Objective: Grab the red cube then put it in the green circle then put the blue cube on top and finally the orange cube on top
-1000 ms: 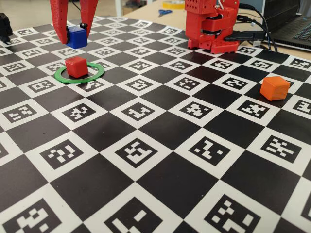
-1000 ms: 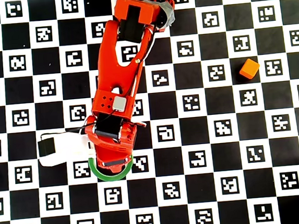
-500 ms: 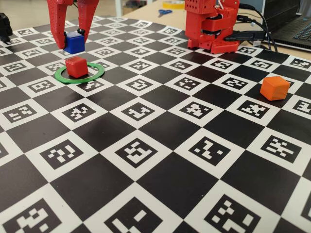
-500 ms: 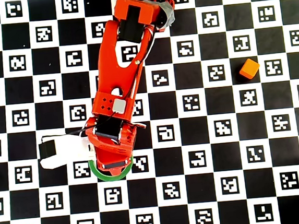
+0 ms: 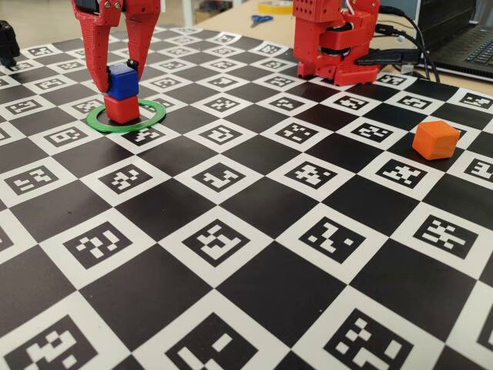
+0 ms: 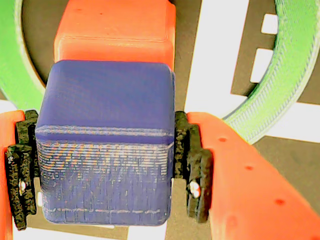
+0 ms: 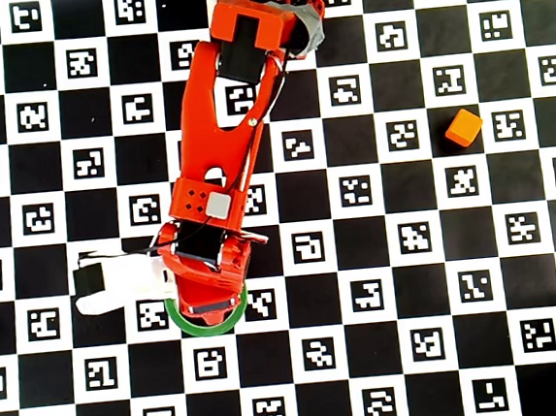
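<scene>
The end effector is clamping the blue cube between its two black-padded fingers, one pad pressing each side face in the wrist view. The blue cube is sitting on top of the red cube, which is resting inside the green circle; in the wrist view the blue cube is lying offset toward the camera, leaving a strip of the red cube showing beyond its far edge. Whether the two cubes are bearing fully on each other cannot be told from these views. The main hazard is arising from that offset: if the fingers are opening while the blue cube is overhanging, it may be tipping off the red cube. A second hazard is an uneven release, where one pad is dragging the blue cube sideways and shifting the red cube toward the rim of the green circle. A retreat that is not rising clear may also be knocking the stack. The orange cube is lying well apart from the green circle, on the checkered counter, near the arm base in the fixed view.
</scene>
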Robot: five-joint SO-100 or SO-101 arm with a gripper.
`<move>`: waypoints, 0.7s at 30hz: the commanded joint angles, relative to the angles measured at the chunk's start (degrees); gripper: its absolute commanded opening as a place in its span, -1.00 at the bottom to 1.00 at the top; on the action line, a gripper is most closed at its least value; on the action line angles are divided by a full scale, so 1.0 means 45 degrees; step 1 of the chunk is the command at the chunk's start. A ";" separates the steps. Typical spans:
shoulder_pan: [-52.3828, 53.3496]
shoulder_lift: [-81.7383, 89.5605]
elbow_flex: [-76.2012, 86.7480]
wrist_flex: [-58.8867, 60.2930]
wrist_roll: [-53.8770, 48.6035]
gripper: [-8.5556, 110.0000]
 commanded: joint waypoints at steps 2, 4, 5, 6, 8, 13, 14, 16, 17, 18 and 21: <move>0.0137 0.0527 -0.0156 -0.0117 -0.0039 -0.73; 0.0098 0.0527 -0.0156 -0.0039 -0.0137 -0.50; 0.0078 0.0527 -0.0156 -0.0020 -0.0137 -0.41; 0.0078 0.0527 -0.0156 -0.0020 -0.0078 -0.41; 0.0078 0.0586 -0.0156 -0.0020 0.0117 -0.41; 0.0156 0.0703 -0.0430 0.0039 0.0605 -0.32; 0.0156 0.0723 -0.0488 0.0098 0.0625 -0.31; 0.0156 0.0762 -0.0762 0.0332 0.0684 -0.30; 0.0156 0.0762 -0.0938 0.0508 0.0703 -0.30; 0.0137 0.0801 -0.1172 0.0703 0.0742 -0.30; 0.0117 0.0977 -0.1992 0.1543 0.0996 -0.30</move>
